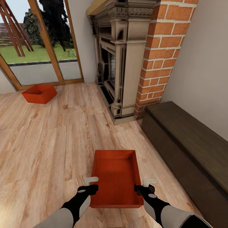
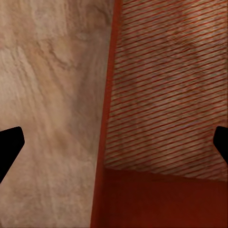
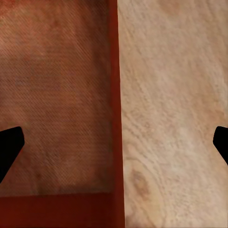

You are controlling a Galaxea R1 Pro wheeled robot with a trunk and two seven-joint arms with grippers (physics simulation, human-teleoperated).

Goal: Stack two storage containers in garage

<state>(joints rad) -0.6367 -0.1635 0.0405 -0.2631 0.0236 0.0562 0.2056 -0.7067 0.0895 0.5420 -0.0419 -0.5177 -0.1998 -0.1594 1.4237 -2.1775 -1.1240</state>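
Both arms low at the front edge of the head view, one on each side of the near storage container, an orange-red open bin sitting on the light wood-plank floor right in front of the robot. Left gripper is at the bin's left long wall, right gripper at its right long wall, both near the end closest to the robot. Wrist views agree: each looks straight down with a side wall / running between its two dark fingertips, ribbed inner bottom on one side, plank floor on the other. Jaws are spread wide on both, straddling the walls with clear gap either side, nothing gripped. Second storage container is well apart, over by the glass garden doors, also on the planks. Stone fireplace and brick chimney ahead, dark wooden bench along the right wall, so this is the living room; garage leg not begun. Step in hand, as I read it: setting up a two-handed pick of the first bin. Next calls for pinching both side walls together and evenly, then lifting level. Whether the tips are low enough over the rims I can't tell from these views. Risk: uneven closure skews or tips the bin.
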